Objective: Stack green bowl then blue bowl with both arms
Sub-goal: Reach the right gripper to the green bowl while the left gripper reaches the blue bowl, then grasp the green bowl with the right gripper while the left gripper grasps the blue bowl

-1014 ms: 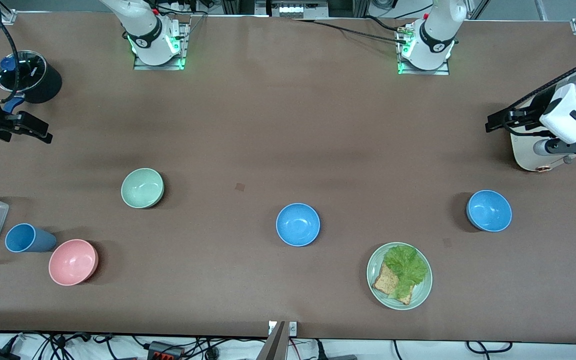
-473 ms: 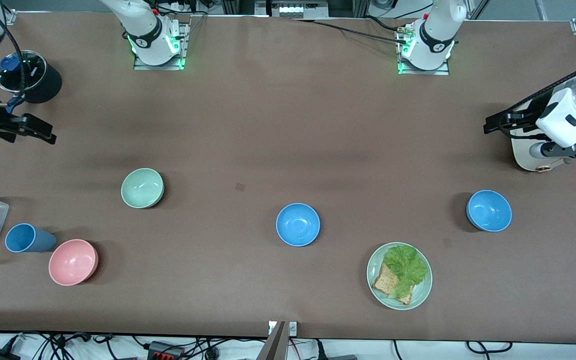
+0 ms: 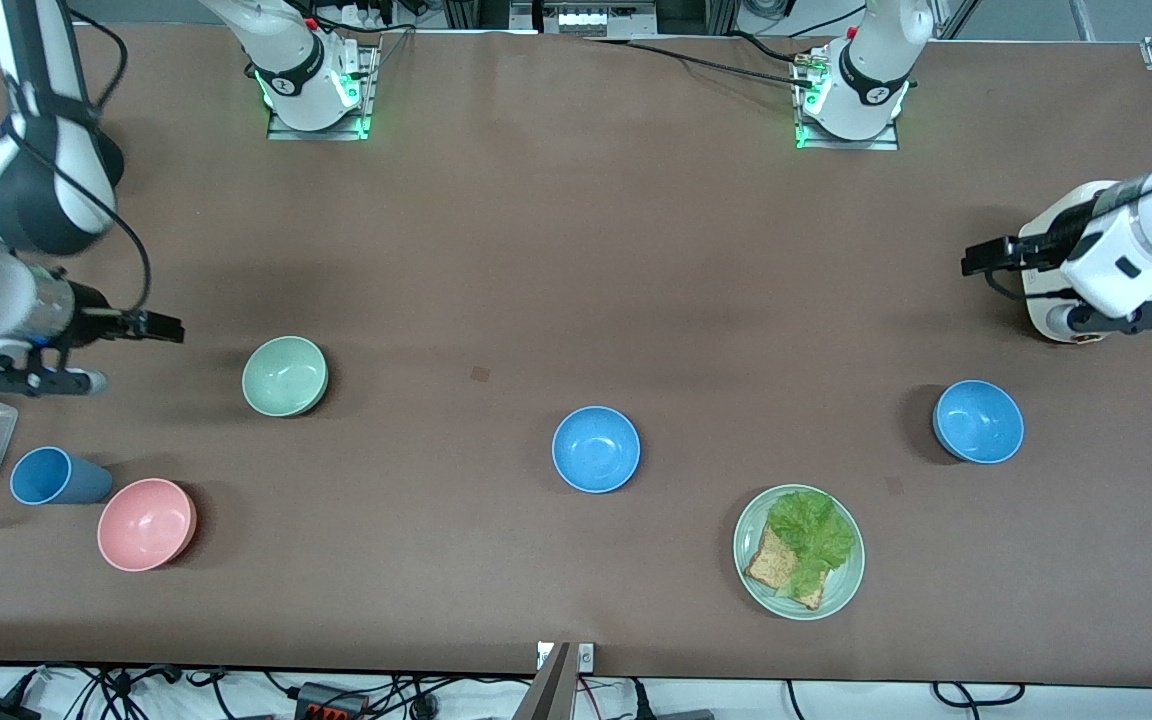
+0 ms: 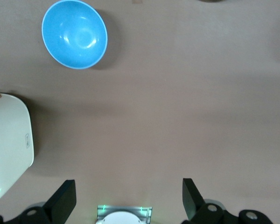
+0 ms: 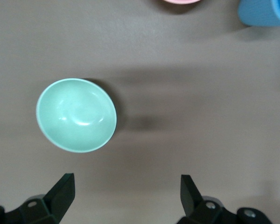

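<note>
Right gripper (image 3: 171, 329), jaws apart, hangs over bare surface (image 3: 576, 250) beside the green bowl (image 3: 285, 376): should centre one jaw over its rim before descending; left gripper (image 3: 971, 260), jaws apart, is near the blue bowl (image 3: 978, 421).

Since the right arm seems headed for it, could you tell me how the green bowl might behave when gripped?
The green bowl looks glossy, so its rim may slip between fingers. Its rounded sides suggest it could tip or slide if nudged. It appears rigid and probably light.
</note>
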